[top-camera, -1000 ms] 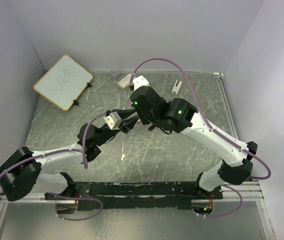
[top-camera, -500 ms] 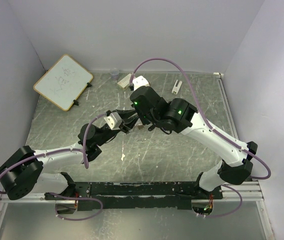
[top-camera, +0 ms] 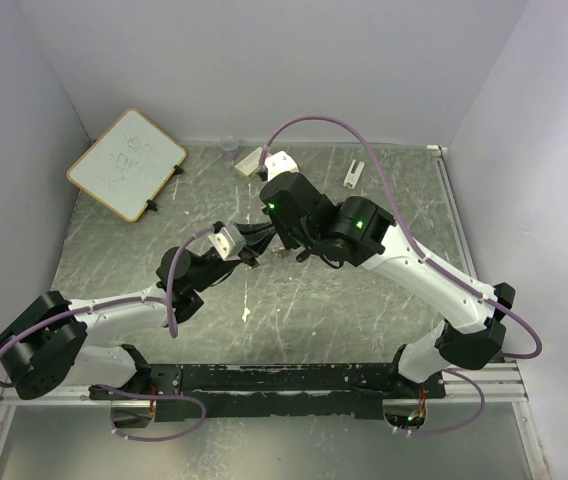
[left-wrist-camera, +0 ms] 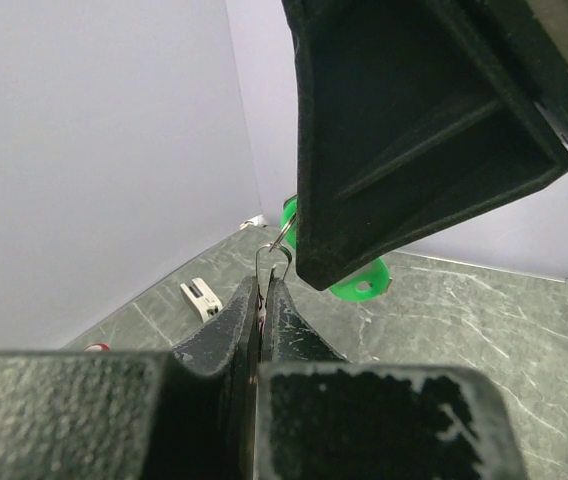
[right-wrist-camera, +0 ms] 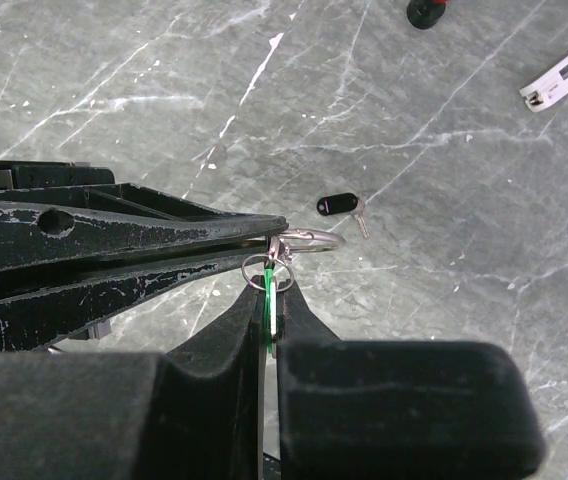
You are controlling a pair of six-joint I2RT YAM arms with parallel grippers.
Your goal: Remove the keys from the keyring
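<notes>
Both arms reach in, tips close together over the desk [right-wrist-camera: 444, 300], near the black key [right-wrist-camera: 338, 205]. The left claw [left-wrist-camera: 264, 294] pinches the keyring [right-wrist-camera: 309, 240] tight. The right claw [right-wrist-camera: 268, 302] pinches the green key [left-wrist-camera: 359, 283].

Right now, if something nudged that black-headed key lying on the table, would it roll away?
The black-headed key lies flat on the table, so it would probably slide, not roll. It looks small and thin, so likely light. Lying so flat, it may be awkward to pinch up.
</notes>
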